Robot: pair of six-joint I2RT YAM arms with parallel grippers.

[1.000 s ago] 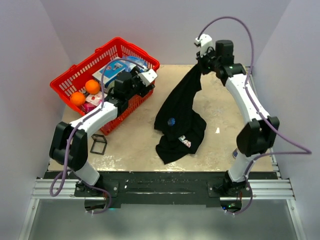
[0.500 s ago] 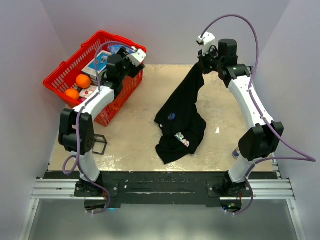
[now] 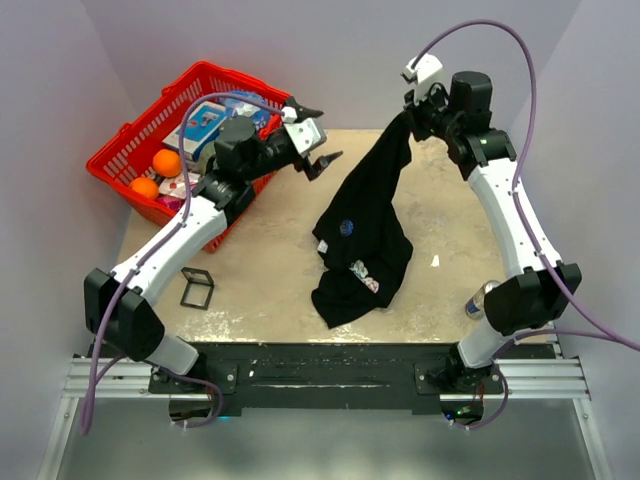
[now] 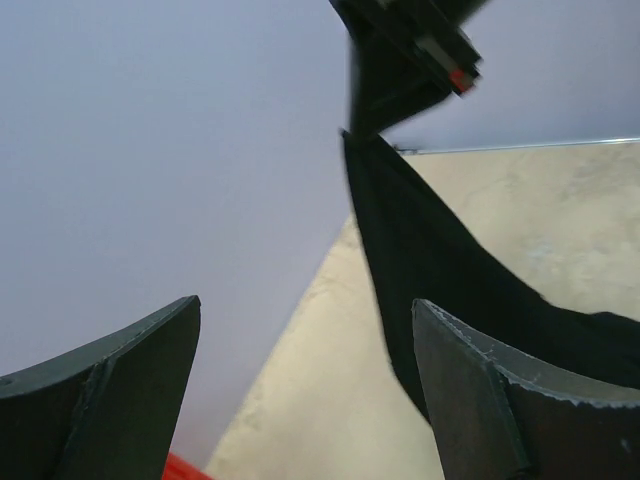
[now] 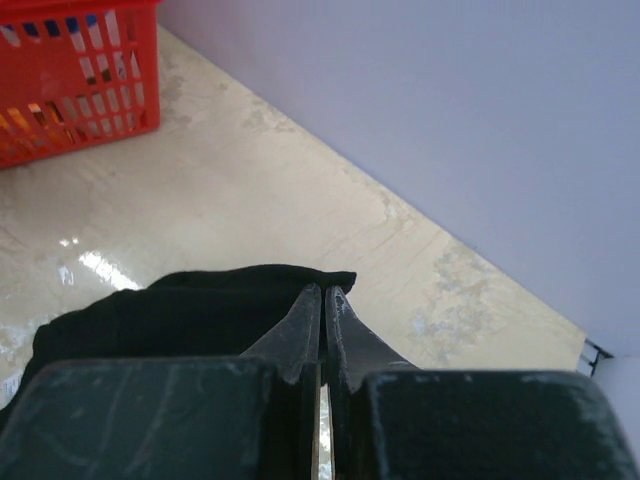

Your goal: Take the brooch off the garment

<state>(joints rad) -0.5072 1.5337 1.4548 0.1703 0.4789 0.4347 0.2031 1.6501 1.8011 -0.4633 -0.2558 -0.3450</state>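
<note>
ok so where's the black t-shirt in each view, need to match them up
top external: the black t-shirt hangs centre-right from the right pincer, lower part heaped on the table.
left wrist: t-shirt in the right half, draping from top centre to the right edge.
right wrist: t-shirt lower left, pinched in the shut right pincer.
shared landmark: the beige tabletop.

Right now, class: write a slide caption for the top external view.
Right gripper holds the black T-shirt up, blue brooch showing, open left gripper hovering nearby.
</note>
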